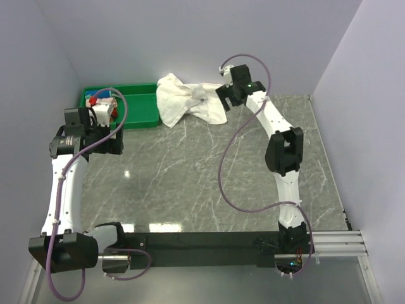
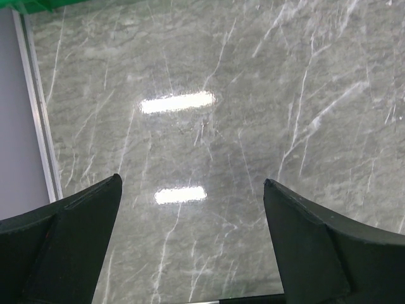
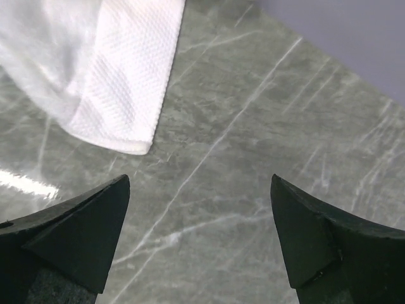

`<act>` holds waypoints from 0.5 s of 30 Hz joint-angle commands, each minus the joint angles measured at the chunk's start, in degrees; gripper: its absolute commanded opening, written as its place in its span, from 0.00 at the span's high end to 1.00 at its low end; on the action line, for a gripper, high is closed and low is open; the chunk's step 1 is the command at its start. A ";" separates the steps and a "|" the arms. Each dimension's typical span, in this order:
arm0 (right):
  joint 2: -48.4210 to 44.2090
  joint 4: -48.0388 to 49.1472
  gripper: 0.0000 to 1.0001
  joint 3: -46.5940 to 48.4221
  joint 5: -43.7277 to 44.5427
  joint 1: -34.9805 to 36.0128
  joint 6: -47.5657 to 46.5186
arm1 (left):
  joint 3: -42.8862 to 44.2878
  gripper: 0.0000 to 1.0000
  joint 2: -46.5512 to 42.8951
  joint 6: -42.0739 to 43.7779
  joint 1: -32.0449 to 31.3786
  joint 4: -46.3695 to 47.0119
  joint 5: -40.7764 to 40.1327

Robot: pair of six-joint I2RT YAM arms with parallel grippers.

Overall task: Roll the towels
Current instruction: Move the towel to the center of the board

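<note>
The white terry towel (image 1: 186, 101) lies crumpled at the back middle of the grey marble table, partly over the right end of the green tray (image 1: 136, 107). My right gripper (image 1: 223, 96) is open and empty just right of the towel. In the right wrist view one towel corner (image 3: 120, 82) lies at the upper left, apart from my open right gripper (image 3: 199, 183). My left gripper (image 1: 114, 140) is open and empty in front of the tray. The left wrist view shows my left gripper (image 2: 192, 183) over bare table, with no towel in it.
The green tray holds small red, blue and pink cloths (image 1: 101, 100) at its left end; its corner shows in the left wrist view (image 2: 31, 5). Lilac walls close the back and both sides. A metal rail (image 2: 38, 107) runs along the table's left edge.
</note>
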 commanded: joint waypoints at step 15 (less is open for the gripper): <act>12.04 3.84 0.02 6.51 -4.02 3.29 -6.74 | 2.90 0.01 0.00 0.76 -0.21 -3.82 -4.05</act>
